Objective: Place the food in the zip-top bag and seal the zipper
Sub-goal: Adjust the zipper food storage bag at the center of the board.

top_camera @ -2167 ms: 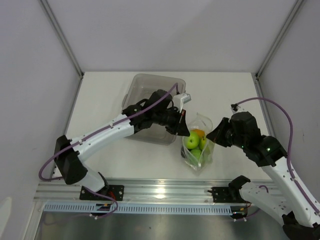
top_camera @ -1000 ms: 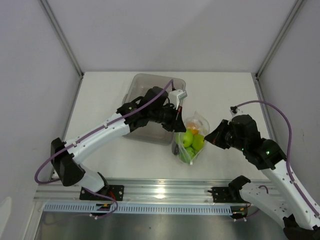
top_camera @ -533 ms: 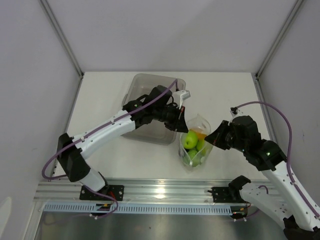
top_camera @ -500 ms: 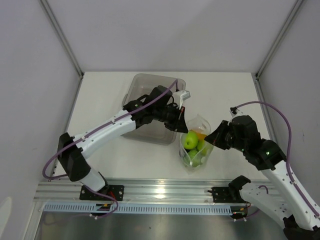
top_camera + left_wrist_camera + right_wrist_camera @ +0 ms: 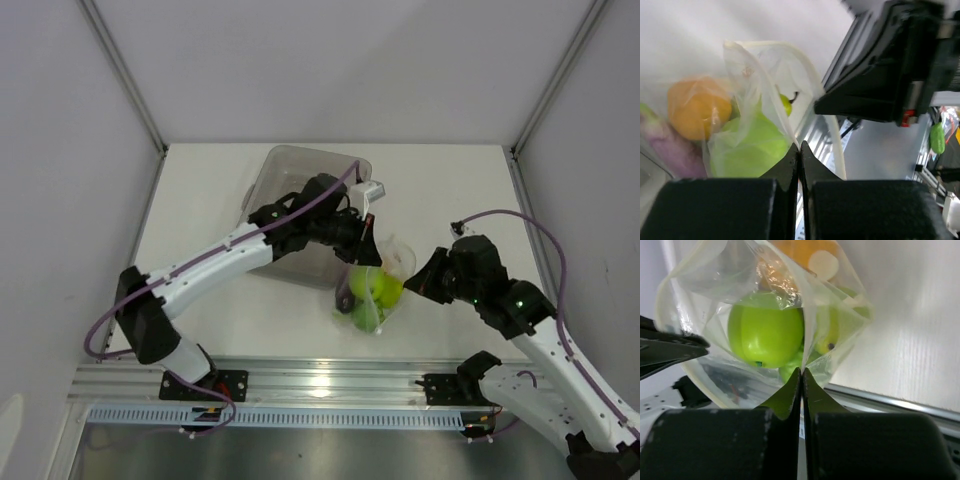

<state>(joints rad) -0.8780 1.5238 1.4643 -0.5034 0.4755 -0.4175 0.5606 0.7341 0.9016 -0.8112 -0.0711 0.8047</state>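
The clear zip-top bag (image 5: 385,265) hangs between my two grippers, just right of the tray's front corner. Through its film show a big green fruit (image 5: 384,287), an orange fruit (image 5: 696,107), a purple eggplant piece (image 5: 666,146) and smaller green fruits (image 5: 827,335). My left gripper (image 5: 799,146) is shut on the bag's mouth edge, where the pale zipper strip (image 5: 813,82) curves past. From the opposite side, my right gripper (image 5: 802,371) pinches the film, shut, below the big green fruit (image 5: 765,330). In the top view the left gripper (image 5: 366,250) and right gripper (image 5: 421,281) flank the bag.
The grey translucent tray (image 5: 296,168) sits behind the bag, under my left arm. The metal rail (image 5: 320,380) runs along the table's near edge, a short way in front of the bag. White tabletop (image 5: 470,190) lies to the right.
The bag has swung left and tipped toward the tray's front corner. My right gripper followed it leftward. Both grippers keep their hold.
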